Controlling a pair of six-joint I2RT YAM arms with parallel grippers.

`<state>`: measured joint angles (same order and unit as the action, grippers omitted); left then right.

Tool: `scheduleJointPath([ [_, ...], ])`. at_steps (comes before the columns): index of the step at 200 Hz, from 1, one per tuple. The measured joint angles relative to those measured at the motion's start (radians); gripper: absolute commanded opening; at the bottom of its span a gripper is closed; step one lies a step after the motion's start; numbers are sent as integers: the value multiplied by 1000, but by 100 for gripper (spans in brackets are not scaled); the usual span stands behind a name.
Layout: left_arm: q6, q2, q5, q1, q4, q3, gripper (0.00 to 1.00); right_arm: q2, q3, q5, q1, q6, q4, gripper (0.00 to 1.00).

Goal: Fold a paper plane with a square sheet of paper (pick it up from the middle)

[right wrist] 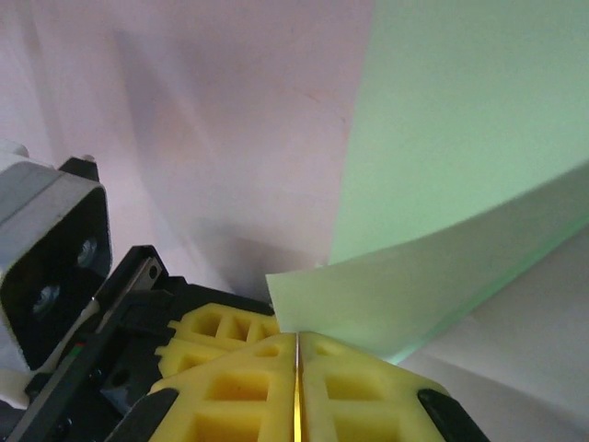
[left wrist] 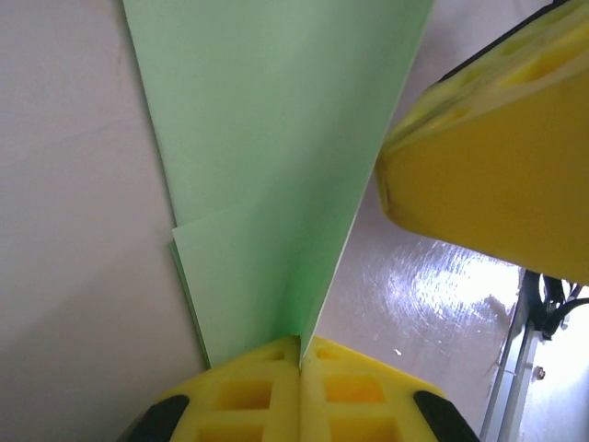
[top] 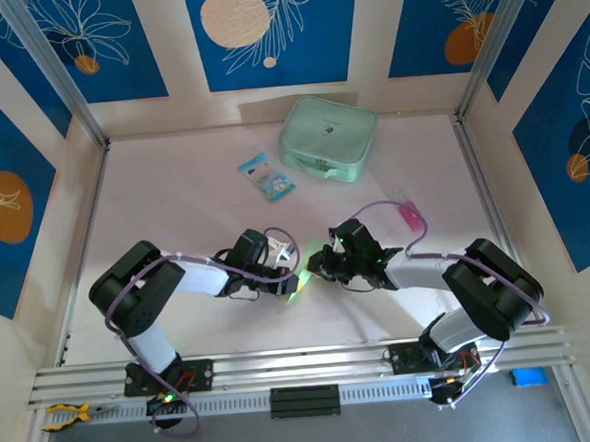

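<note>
Pinching the paper at its narrow end, the left gripper is clenched, its yellow pads pressed together with the green sheet trapped in the seam between them. From there the paper widens away from the jaws, with a second, shorter layer showing along its left edge and a crease running up from the grip. A yellow finger of the other arm sits just beside the paper's right edge.

The right gripper is also clamped tight, its pads meeting in a thin line. The corner of a curled flap of the paper runs into the top of that line, so it grips the sheet too.

Seen from above, both grippers meet tip to tip near the middle of the table, towards its near edge, with the paper between them. A mint case and a small packet lie close together at the far side.
</note>
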<state>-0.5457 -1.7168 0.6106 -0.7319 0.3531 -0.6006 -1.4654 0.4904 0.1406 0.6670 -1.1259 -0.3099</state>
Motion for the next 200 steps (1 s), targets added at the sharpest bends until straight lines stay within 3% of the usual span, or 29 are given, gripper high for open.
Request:
scheduleJointPath([
  [64,-25,-15,42,18,14,-1,0,-78,1,51,-50,0,-74,10],
  [200,-30,-39,87,36,-29,-31,0,-192,31,107,-48,-8,-181,10],
])
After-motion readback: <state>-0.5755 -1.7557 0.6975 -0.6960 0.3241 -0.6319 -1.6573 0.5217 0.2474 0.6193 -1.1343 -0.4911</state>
